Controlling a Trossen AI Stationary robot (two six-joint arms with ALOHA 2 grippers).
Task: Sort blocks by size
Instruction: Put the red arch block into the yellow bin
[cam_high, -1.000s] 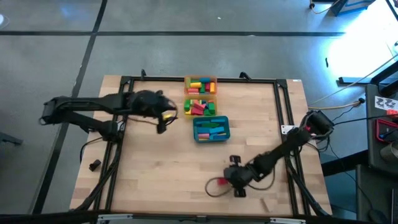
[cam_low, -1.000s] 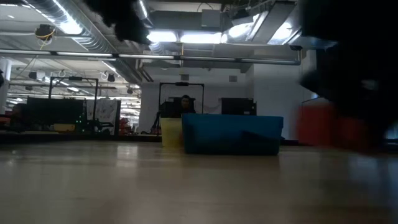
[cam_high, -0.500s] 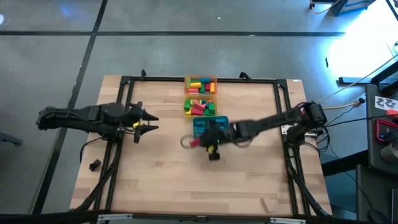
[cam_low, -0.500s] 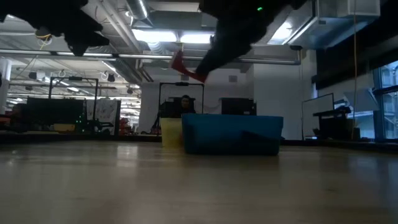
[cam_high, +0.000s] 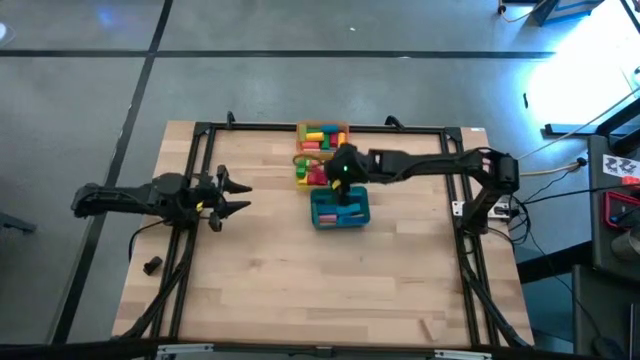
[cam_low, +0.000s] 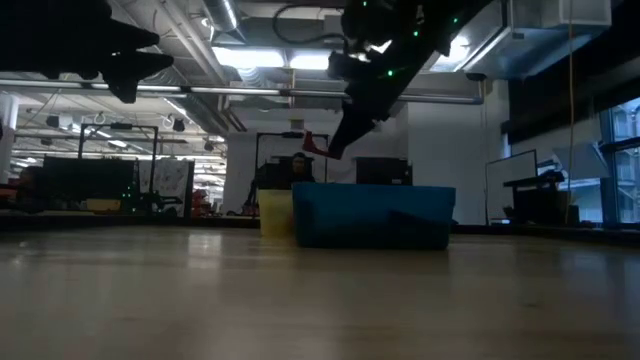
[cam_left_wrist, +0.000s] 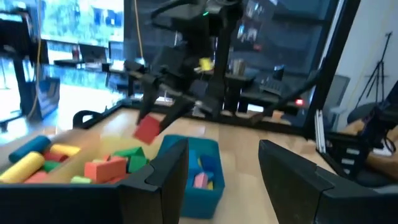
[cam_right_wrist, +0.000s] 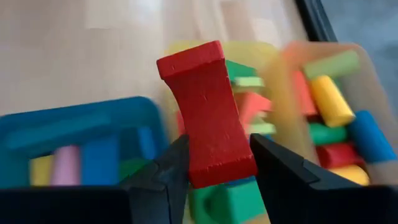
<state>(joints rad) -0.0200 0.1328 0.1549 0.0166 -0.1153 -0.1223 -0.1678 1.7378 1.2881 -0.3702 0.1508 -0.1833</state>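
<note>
My right gripper (cam_high: 332, 172) is shut on a red block (cam_right_wrist: 208, 112) with waisted sides, held in the air over the yellow tray (cam_high: 303, 172) of mixed blocks. The block also shows in the low view (cam_low: 315, 143) and the left wrist view (cam_left_wrist: 147, 129). My left gripper (cam_high: 235, 196) is open and empty above the table's left part, its fingers (cam_left_wrist: 168, 168) pointing toward the trays. The teal tray (cam_high: 340, 210) holds several blocks. The orange tray (cam_high: 322, 135) at the far edge holds more. My right gripper pinches the red block between its two fingers, on its two narrow sides near one end (cam_right_wrist: 214, 168). The fingers slant down toward the table's left. The block sticks out past the fingertips, tilted, clear of the trays below.
The three trays stand in a row from the far edge toward the middle: orange, yellow, teal (cam_low: 370, 215). A dark metal frame (cam_high: 205, 160) borders the wooden table. Bare wood (cam_high: 320, 290) lies toward the near edge.
My right gripper has carried the red block up from the table's near right part toward the far edge, over the teal tray to above the yellow tray. My left gripper has drawn back from the trays toward the table's left edge.
</note>
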